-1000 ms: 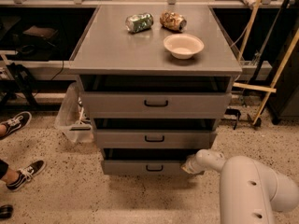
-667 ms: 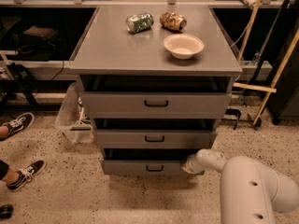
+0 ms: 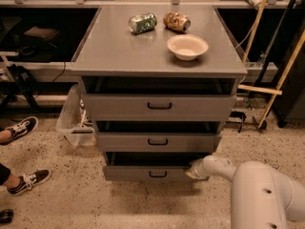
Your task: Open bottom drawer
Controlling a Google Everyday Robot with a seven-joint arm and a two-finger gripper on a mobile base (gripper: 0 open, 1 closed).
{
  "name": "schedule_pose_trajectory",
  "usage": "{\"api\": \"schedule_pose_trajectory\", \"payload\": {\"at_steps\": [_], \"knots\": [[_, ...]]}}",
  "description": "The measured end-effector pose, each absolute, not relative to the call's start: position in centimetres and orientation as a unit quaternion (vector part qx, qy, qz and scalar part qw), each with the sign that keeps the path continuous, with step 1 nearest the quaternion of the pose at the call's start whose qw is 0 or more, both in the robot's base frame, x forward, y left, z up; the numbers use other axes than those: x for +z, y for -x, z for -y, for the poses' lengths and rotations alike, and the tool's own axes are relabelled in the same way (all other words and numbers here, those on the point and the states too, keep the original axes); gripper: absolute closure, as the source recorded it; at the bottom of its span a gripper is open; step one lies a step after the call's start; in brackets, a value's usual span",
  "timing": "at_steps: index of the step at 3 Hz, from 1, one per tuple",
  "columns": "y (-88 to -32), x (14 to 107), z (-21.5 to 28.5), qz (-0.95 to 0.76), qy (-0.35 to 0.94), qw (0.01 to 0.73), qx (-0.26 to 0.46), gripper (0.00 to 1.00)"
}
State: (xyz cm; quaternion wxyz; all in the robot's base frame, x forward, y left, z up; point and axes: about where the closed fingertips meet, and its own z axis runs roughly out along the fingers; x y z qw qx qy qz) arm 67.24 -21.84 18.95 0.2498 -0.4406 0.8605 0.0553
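The bottom drawer (image 3: 143, 173) is the lowest of three grey drawer fronts in the cabinet, with a small black bar handle (image 3: 157, 174). A dark gap shows above its front. My gripper (image 3: 194, 170) is at the right end of that drawer front, touching or hooked on its upper right edge, to the right of the handle. My white arm (image 3: 257, 190) reaches in from the lower right.
The middle drawer (image 3: 157, 141) and top drawer (image 3: 158, 106) sit above. On the cabinet top are a green can (image 3: 142, 23), a crumpled brown can (image 3: 177, 21) and a bowl (image 3: 187, 46). A person's shoes (image 3: 21, 128) are at left. Wooden poles (image 3: 281, 70) lean at right.
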Motion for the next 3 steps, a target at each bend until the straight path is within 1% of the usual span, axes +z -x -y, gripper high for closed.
{"api": "schedule_pose_trajectory", "payload": {"at_steps": [1, 2, 3], "knots": [[-67.3, 19.0, 21.9, -0.862, 0.438, 0.246, 0.057, 1.00], [-65.1, 18.4, 22.1, -0.857, 0.443, 0.256, 0.065, 1.00], [-65.0, 19.0, 22.2, -0.857, 0.443, 0.256, 0.065, 1.00]]}}
